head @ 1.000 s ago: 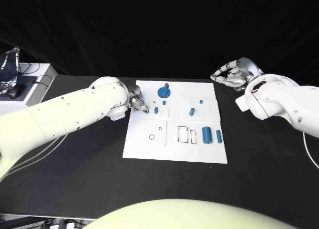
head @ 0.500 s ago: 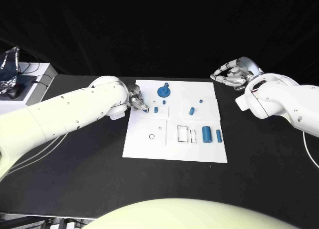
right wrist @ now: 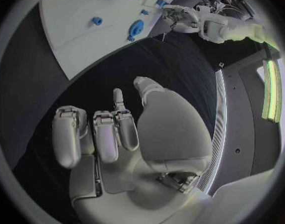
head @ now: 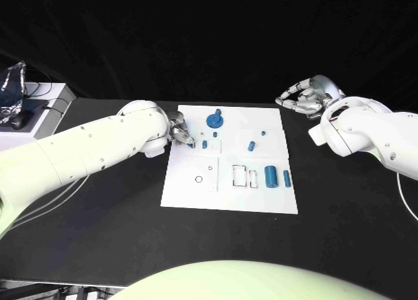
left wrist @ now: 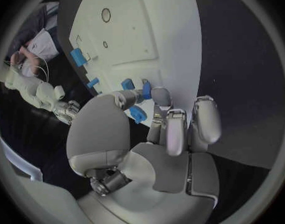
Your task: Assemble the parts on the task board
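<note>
The white task board (head: pixel 228 187) lies mid-table with several blue parts on it. At its back stands a blue gear-like part (head: pixel 215 119), with two small pegs (head: pixel 204 144) (head: pixel 215 134) close by. A thick cylinder (head: pixel 271 176) and a slim bar (head: pixel 286 177) lie toward the right. My left hand (head: pixel 180 132) reaches onto the board's back left, fingertips down beside the pegs. In the left wrist view my left hand (left wrist: pixel 161 134) has thumb and fingers drawn near each other, with pegs (left wrist: pixel 146 88) just past the tips. I cannot tell whether it pinches anything. My right hand (head: pixel 303 97) hovers off the board's back right corner, fingers curled in on nothing.
A crumpled foil bag (head: pixel 10 90) and a pale box (head: pixel 33 115) sit at the table's far left. Outlined slots (head: pixel 238 175) and a round hole (head: pixel 199 179) mark the board's near half. Bare black table (head: pixel 100 212) surrounds the board.
</note>
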`<state>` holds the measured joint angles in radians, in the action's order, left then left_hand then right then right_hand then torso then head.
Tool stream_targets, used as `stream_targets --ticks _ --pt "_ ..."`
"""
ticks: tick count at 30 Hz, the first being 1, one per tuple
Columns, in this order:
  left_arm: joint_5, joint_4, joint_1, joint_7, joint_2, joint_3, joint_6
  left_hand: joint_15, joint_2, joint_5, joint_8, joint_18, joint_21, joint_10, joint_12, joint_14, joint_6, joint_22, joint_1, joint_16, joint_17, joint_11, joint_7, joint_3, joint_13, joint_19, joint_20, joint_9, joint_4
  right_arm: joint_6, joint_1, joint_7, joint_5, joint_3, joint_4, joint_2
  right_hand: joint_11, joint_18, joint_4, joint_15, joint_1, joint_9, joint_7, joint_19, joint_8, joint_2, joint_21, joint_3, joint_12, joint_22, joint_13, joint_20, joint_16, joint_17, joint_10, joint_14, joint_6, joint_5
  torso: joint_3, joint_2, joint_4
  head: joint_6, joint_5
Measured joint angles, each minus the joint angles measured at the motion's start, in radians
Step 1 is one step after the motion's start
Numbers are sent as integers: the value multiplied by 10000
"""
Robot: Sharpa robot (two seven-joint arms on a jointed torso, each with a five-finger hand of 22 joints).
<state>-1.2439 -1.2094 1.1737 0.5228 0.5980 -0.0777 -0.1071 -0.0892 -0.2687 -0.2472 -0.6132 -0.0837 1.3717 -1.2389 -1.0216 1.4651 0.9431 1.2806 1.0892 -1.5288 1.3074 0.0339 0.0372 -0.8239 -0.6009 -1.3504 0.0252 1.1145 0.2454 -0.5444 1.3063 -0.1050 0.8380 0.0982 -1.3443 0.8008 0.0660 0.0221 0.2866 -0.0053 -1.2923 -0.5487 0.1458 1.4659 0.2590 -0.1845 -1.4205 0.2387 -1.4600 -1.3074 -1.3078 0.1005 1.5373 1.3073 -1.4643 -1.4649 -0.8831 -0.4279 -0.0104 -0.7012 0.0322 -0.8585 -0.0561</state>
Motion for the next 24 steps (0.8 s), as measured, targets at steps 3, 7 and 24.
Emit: stream_targets --ticks 3,7,24 --pt "8 -8 -1 0 -4 0 13 0 -20 9 -1 0 0 0 0 0 0 0 -20 0 0 0 0 0 0 0 0 -3 0 1 0 0 1 0 0 -1 0 0 0 0 0 0 0 0 0 0 0 0 0 0 0 0 0 0 0 0 0 0 -2 0 1 -16 0" --pt "34 -67 -12 -15 -39 1 43 0 12 31 -1 0 0 0 0 0 -32 0 -65 0 0 0 -32 0 0 0 0 -34 0 3 0 0 2 0 1 -2 0 0 0 0 0 1 0 0 0 0 0 0 0 0 1 0 0 0 0 0 0 0 -3 0 4 -19 4" --pt "30 -150 -42 -38 -35 15 195 0 108 -25 -25 0 0 0 0 0 -34 -1 31 0 0 -3 -34 1 8 0 1 1 -1 16 -1 -4 4 0 3 1 0 0 0 0 0 2 0 0 0 0 0 0 0 -8 4 0 0 0 0 0 0 0 2 0 4 -9 1"
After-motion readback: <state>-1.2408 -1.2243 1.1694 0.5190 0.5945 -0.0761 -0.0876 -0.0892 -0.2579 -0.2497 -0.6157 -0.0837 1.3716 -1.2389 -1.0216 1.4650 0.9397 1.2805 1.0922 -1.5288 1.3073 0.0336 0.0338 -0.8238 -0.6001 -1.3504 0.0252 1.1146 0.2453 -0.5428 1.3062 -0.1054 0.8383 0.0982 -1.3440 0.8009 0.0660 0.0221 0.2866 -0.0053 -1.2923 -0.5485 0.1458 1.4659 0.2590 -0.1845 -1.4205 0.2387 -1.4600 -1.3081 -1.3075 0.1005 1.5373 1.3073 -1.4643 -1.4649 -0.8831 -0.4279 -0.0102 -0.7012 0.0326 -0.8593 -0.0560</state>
